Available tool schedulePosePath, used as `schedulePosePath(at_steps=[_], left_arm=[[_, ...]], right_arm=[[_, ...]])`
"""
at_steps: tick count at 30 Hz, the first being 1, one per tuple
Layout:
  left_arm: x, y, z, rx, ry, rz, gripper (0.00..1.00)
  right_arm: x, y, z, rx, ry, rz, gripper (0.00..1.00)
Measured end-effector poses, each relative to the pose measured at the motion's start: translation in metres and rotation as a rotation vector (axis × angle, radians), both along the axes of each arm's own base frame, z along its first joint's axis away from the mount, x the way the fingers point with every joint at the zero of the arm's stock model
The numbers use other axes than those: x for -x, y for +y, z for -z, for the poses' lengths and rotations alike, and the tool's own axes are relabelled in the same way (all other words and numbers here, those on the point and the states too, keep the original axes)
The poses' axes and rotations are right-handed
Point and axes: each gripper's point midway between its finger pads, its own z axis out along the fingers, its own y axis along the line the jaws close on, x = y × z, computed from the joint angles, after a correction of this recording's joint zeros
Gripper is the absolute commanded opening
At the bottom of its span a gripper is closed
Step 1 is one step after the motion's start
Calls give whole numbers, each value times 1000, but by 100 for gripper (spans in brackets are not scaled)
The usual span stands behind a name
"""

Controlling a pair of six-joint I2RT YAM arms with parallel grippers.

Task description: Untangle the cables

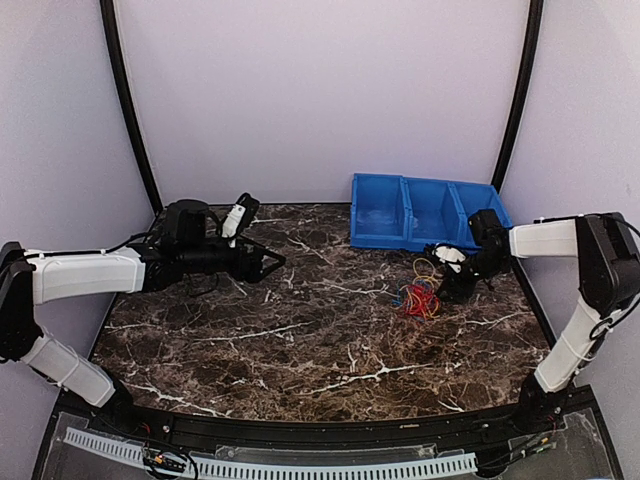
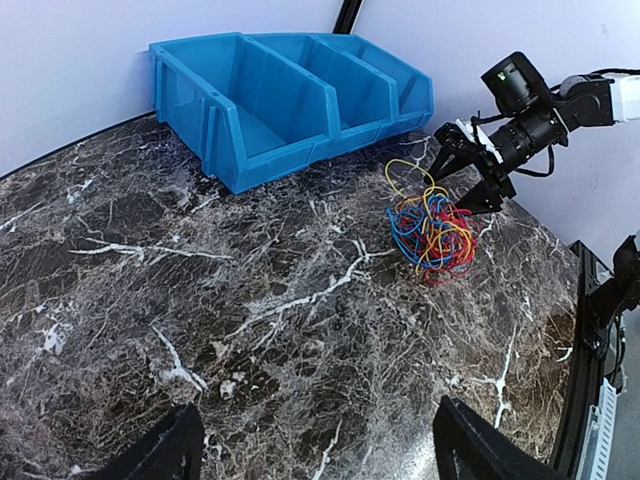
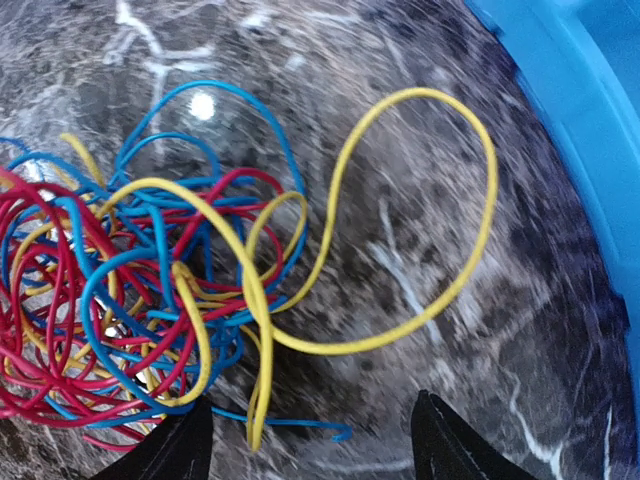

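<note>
**Tangle intact near right edge; right pincer poised over it**

Table (image 1: 300, 330): dark marble, white veins. Carries everything.

Blue bin (image 1: 420, 212): three compartments, sits at the far right corner against the far edge. Nothing visible inside. Probably the sorting place for freed wires.

Left arm: stretched low along the left side, well apart from the work. Left pincer (image 1: 272, 264) is spread wide, holds nothing, and points across the table at the tangle. My reading is that it is parked as an onlooker so the right arm has room.

Right arm: reaches in from the right edge and bends down. Right pincer (image 1: 447, 283) is spread wide just above the tangle's bin-side fringe, gripping nothing. The tilt suggests it is lining up on a loose strand rather than on the whole knot.

Cables (image 1: 418, 298): a small clump near the right edge, just in front of the bin, lying on the table. Red, blue and yellow wires are thinly looped through each other, densest on the side away from the bin.

Yellow loop (image 3: 420, 92): one big open hoop springs free of the clump toward the bin. Likely the easiest first pull.

A blue tail end pokes out between the right pincer's tips.
</note>
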Motion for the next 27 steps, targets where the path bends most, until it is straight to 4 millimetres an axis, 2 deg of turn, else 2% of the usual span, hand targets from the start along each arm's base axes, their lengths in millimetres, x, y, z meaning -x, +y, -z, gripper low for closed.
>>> schedulePosePath(at_steps=[3, 6, 11, 14, 16, 21, 25, 27], left_arm=[[1, -1, 0, 4, 1, 8, 82], [3, -3, -2, 11, 0, 21, 80], [4, -6, -6, 26, -12, 41, 75], [5, -7, -7, 26, -20, 47, 74], [7, -10, -6, 22, -22, 57, 74], [21, -26, -3, 10, -35, 111, 75], [40, -45, -2, 5, -43, 168, 75], [50, -55, 1, -2, -43, 192, 75]], right_arm=[[10, 32, 0, -3, -10, -122, 65], [29, 72, -1, -14, -17, -261, 61], [82, 139, -1, -24, 2, -503, 60], [109, 160, -6, -26, 22, -594, 64], [118, 162, -15, -30, 20, -612, 67], [120, 147, -54, -25, -77, -589, 67], [126, 130, -71, -24, -129, -559, 60], [126, 120, -74, -29, -135, -524, 52]])
